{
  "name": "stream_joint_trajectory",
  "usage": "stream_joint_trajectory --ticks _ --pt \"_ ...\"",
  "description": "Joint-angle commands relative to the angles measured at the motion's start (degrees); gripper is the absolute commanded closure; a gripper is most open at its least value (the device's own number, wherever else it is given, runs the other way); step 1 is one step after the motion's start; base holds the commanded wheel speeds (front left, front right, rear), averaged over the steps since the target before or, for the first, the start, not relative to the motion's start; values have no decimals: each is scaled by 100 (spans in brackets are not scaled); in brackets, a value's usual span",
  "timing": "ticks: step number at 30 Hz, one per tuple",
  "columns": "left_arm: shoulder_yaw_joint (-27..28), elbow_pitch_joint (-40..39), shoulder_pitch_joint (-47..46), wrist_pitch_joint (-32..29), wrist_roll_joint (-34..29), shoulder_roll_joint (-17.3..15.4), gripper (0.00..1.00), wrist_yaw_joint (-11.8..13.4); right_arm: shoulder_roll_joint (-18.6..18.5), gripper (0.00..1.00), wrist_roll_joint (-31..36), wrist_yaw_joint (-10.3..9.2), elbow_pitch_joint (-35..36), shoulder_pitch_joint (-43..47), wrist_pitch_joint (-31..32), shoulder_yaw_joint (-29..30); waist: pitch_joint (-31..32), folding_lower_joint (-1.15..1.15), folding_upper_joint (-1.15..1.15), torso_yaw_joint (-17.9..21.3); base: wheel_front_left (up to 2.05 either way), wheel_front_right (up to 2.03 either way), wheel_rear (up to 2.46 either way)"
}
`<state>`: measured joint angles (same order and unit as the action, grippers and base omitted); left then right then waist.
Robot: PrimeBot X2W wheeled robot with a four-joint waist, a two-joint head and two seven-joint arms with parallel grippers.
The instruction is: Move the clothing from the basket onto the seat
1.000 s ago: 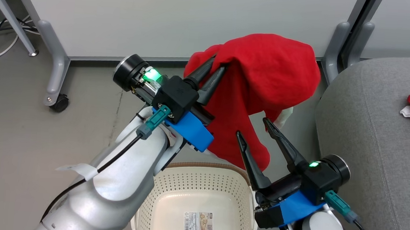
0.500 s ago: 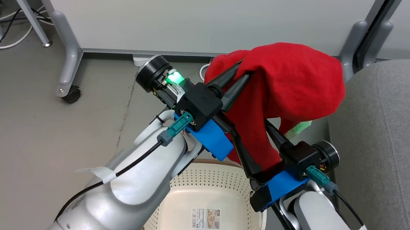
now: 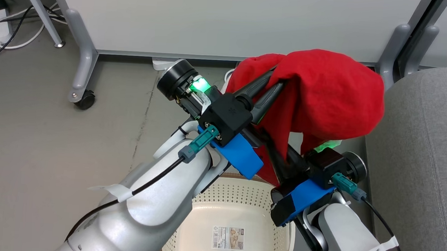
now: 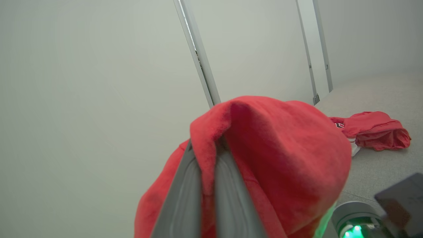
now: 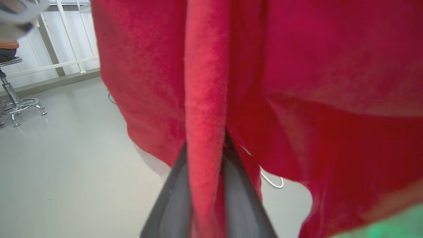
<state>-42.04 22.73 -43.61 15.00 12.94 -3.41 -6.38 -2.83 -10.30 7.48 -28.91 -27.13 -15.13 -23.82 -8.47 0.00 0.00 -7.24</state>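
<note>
The left gripper (image 3: 274, 82) is fully closed on the red garment (image 3: 328, 93), pinching a fold near its top edge. In the left wrist view the 2 fingers (image 4: 185, 198) press together with a ridge of fabric (image 4: 284, 148) squeezed between them, and the rest drapes over their tips.

The right gripper (image 3: 290, 161) sits lower, under the hanging part. In the right wrist view its 2 fingers (image 5: 172, 205) stand narrowly apart with a vertical fold of the garment (image 5: 330, 66) clamped between them.

The garment hangs in the air between both arms, above the floor (image 3: 48, 148), past the far rim of the basket (image 3: 210, 203) and just beside the left edge of the seat (image 3: 422, 155), not touching it. The basket stands below the arms with a label (image 3: 228, 238) on its bottom.

A second red piece (image 4: 373, 130) with white trim lies crumpled on the seat (image 4: 380, 99), well apart from the held one.
</note>
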Motion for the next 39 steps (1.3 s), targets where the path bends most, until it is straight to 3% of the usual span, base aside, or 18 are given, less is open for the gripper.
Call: stream_joint_trajectory --ticks 1,26,27,28,39 --pt "-2 -22 -4 27 -14 6 100 -25 -11 100 -49 3 -5 -101 -2 -18 2 0 0 -5 0 0 0" --pt "79 124 -4 27 -29 34 100 -44 -11 100 -162 3 134 -45 -2 -79 -50 0 0 78 0 0 0" --pt "102 101 -5 27 -16 35 68 -23 -11 100 -168 3 136 -49 -2 -80 -55 0 0 80 0 0 0" --pt "98 106 -2 27 -14 38 0 -22 -11 100 -172 3 138 -51 -2 -82 -58 0 0 81 0 0 0" --pt "128 87 13 27 -84 44 0 -2 -10 100 -211 3 162 -28 -2 -126 -66 0 0 90 0 0 0"
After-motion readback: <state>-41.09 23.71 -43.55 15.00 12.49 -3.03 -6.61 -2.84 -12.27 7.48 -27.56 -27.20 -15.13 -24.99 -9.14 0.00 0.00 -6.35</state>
